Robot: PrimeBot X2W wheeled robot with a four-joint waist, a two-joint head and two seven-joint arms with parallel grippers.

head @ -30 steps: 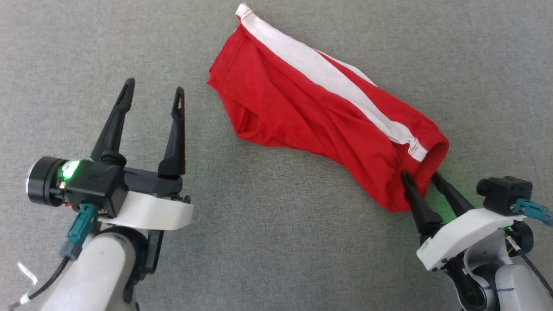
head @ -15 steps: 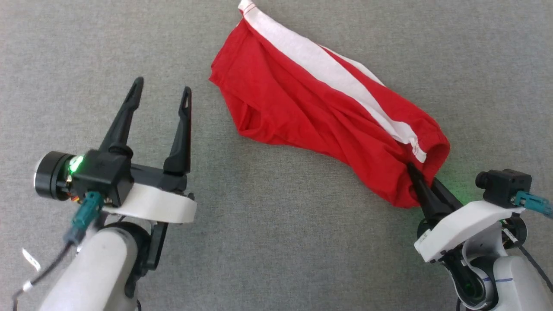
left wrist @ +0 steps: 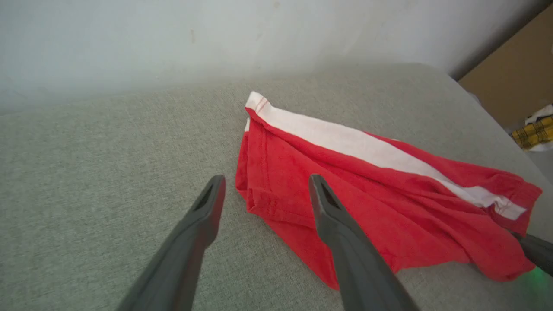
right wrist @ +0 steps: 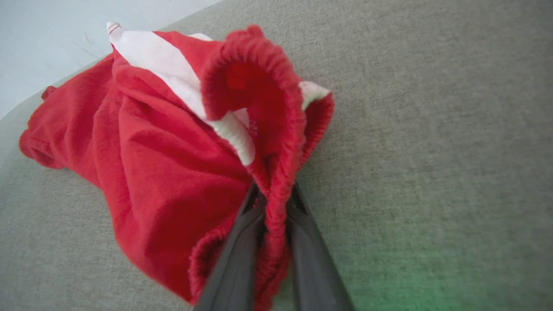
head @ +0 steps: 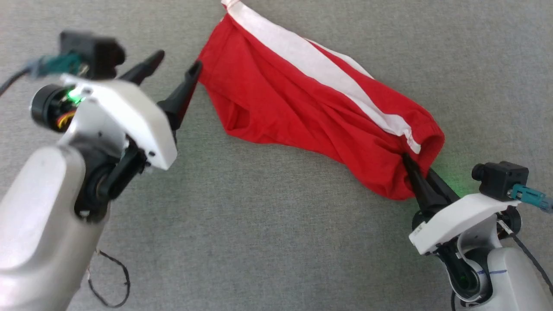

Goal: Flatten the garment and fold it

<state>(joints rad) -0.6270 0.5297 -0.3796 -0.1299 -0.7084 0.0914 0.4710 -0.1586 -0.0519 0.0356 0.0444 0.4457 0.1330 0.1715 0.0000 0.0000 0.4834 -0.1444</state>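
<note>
- right gripper [head: 415,166] clamped on garment [head: 298,108] waistband [right wrist: 281,142]: anchors that end
- left gripper [head: 178,61] wide open, empty, at leg hem [left wrist: 259,203]: likely to grab, stretch flat

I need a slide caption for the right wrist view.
Right pincer shut on the waistband of the red shorts.

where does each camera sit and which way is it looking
head view: on the head, looking down at bright red soft shorts with a white side stripe on a grey fabric surface; both forearms and jaws show.
left wrist view: left wrist, facing the shorts' hem past open left jaws.
right wrist view: right wrist, along right jaws shut on the elastic waistband.
Both wrist views share the white stripe.
</note>
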